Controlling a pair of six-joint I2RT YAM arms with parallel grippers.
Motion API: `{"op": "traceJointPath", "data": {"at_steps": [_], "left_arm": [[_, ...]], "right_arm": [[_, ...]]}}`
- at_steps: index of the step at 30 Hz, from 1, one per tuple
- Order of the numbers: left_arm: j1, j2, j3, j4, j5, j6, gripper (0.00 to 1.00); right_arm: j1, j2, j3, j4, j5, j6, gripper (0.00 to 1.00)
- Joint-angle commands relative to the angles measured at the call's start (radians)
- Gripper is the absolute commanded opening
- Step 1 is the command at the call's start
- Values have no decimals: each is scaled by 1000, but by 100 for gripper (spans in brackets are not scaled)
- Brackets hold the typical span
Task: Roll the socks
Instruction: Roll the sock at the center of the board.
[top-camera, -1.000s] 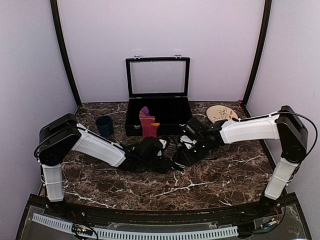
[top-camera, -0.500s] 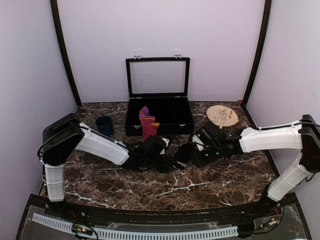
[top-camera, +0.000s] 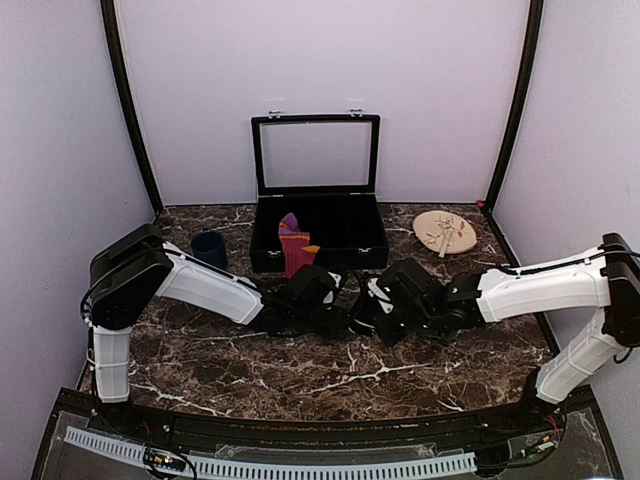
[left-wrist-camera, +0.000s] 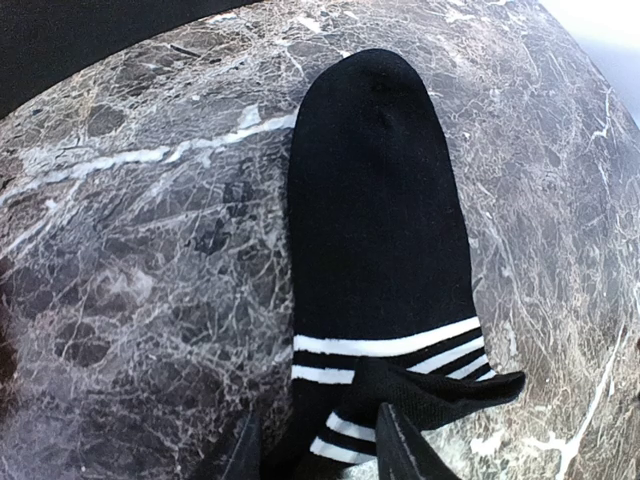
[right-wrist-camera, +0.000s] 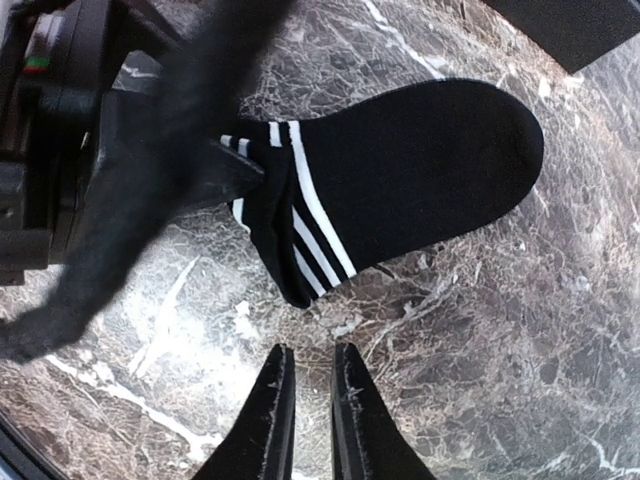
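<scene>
Socks are well apart: the black sock (left-wrist-camera: 375, 230), white-striped, lies flat on the counter (left-wrist-camera: 130, 250), its cuff turned up between the half-spread fingers of the left tool (left-wrist-camera: 320, 455), probably to start the roll; a firm grip cannot be confirmed. The right tool (right-wrist-camera: 308, 385) hovers just beside the cuff, narrow and empty. The maroon sock (top-camera: 295, 250) hangs over the front wall of the box (top-camera: 350, 258).

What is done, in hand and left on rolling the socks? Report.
Done: nothing rolled. In hand: left end effector is closing on the black sock at its striped cuff, one fold turned over; right end effector hangs beside it, nearly shut, empty. Left: roll it up; the maroon sock lies over the box edge.
</scene>
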Motion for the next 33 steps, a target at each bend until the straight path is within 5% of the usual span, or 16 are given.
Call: {"op": "traceJointPath", "data": {"at_steps": [1, 11, 17, 33], "left_arm": [[16, 52, 7, -124, 45, -10, 39], [41, 66, 29, -161, 132, -12, 24], [45, 70, 46, -206, 171, -4, 16], [51, 76, 76, -250, 188, 22, 15]], "right_arm": [[29, 1, -20, 77, 58, -50, 15], [59, 34, -30, 116, 90, -116, 37], [70, 75, -3, 120, 83, -161, 37], [72, 193, 68, 113, 112, -280, 43]]}}
